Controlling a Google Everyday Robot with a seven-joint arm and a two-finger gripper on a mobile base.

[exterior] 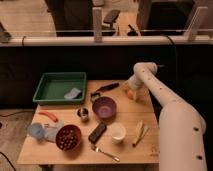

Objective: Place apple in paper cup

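Note:
The apple (130, 94) is a small orange ball at the table's far right edge, right of the purple bowl (104, 107). My gripper (133, 89) reaches down from the white arm and sits right over the apple, partly hiding it. Whether it holds the apple cannot be made out. The paper cup (118, 132) is a short white cup standing upright near the table's front, below the purple bowl and well apart from the gripper.
A green tray (60, 87) with a blue-grey rag is at the back left. A metal cup (83, 113), carrot (48, 115), dark red bowl (68, 137), black bar (97, 132), fork (105, 153), banana (139, 132) and a black-handled tool (105, 89) lie around.

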